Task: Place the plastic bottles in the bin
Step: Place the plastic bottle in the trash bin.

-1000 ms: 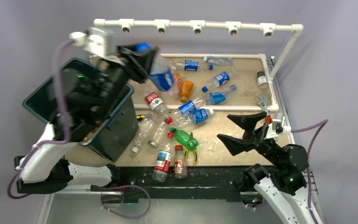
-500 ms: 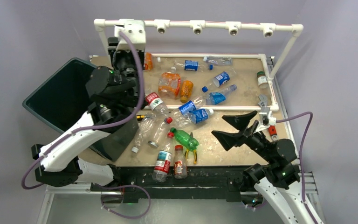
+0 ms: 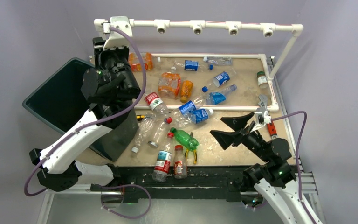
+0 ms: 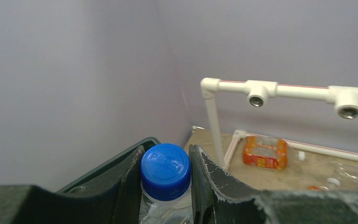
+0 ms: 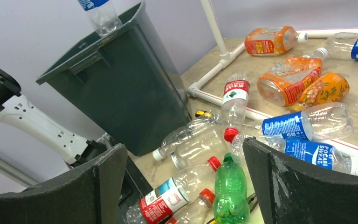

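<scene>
My left gripper (image 4: 165, 156) is shut on a clear bottle with a blue cap (image 4: 165, 171), held upright. In the right wrist view that bottle's lower end (image 5: 99, 14) hangs over the open top of the dark bin (image 5: 121, 88), which stands at the table's left edge (image 3: 58, 98). Many plastic bottles lie on the table: a green one (image 3: 184, 138), orange ones (image 3: 169, 85), blue-labelled ones (image 3: 217, 79) and red-labelled ones (image 3: 162, 162). My right gripper (image 3: 227, 128) hovers open and empty above the front right, just right of the green bottle (image 5: 230, 191).
A white pipe frame (image 3: 196, 24) rises over the back of the table, with a low pipe rail (image 3: 242, 108) across its middle. Yellow-handled pliers (image 3: 194, 154) lie by the green bottle. A wrench (image 3: 263, 101) lies at the right.
My left arm has swung left from above the table to above the bin, carrying the blue-capped bottle. The right gripper has drifted slightly left and stays open.
</scene>
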